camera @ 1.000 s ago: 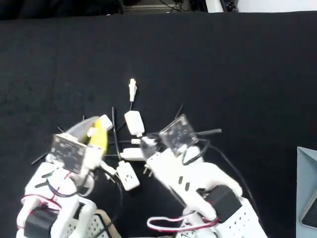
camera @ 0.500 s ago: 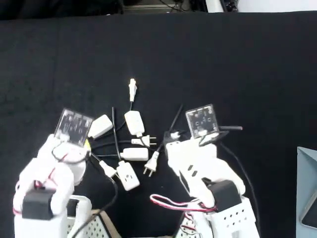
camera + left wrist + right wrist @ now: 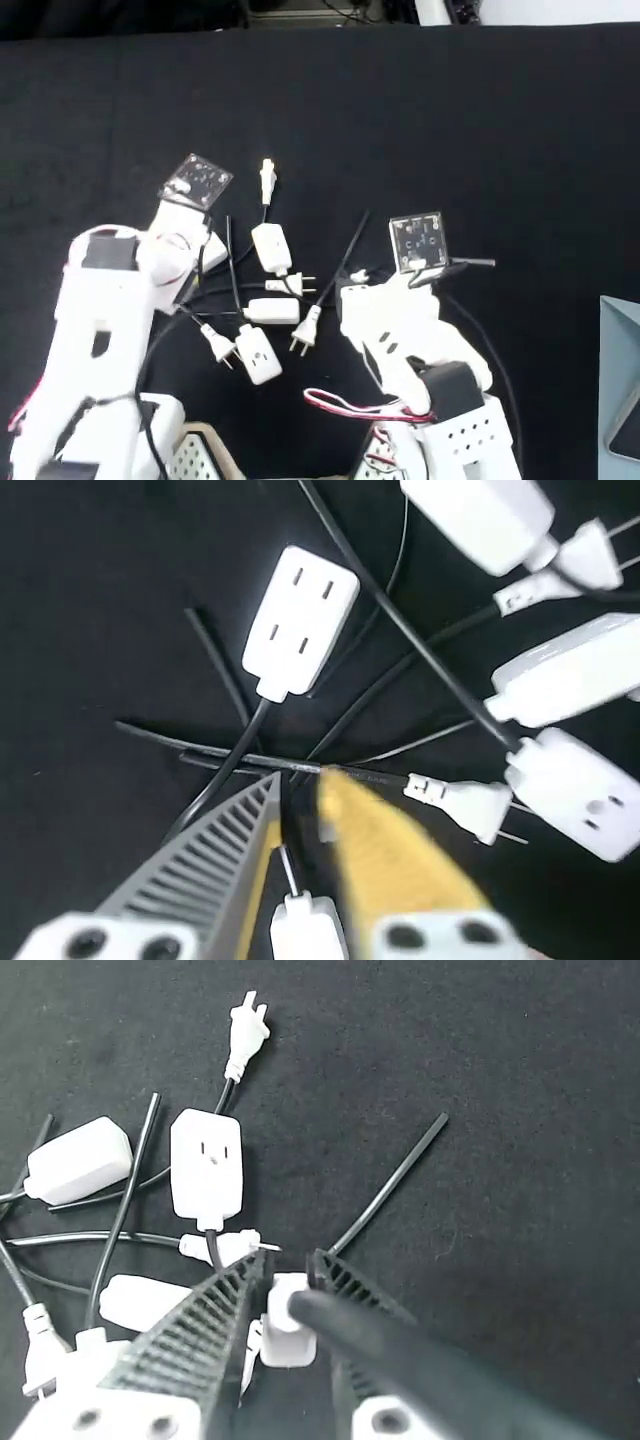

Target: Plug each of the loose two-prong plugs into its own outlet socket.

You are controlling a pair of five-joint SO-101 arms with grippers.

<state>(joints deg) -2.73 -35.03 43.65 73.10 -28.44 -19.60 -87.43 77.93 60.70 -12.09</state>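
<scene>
Several white sockets and two-prong plugs on black cables lie bunched at the table's middle. Among them are a socket [image 3: 270, 245], a plug [image 3: 292, 286] just below it and a lone plug [image 3: 267, 178] farther back. My right gripper [image 3: 290, 1258] is shut on a white plug [image 3: 283, 1345], whose cable [image 3: 390, 1180] runs away from the fingertips. The same plug [image 3: 306, 333] is held above the cloth. My left gripper [image 3: 300, 780] hangs narrowly open above crossing cables, short of a double socket [image 3: 300, 620]. A small white plug end [image 3: 305, 925] shows through its gap.
More sockets [image 3: 272, 311] [image 3: 258, 358] and a plug [image 3: 220, 343] lie between the two arms. The black cloth [image 3: 480, 130] stretches bare to the far side and right. A grey object [image 3: 622, 380] sits at the right edge.
The left arm has come down over the left socket. The right arm pulled back rightward out of the cluster, then barely moved.
</scene>
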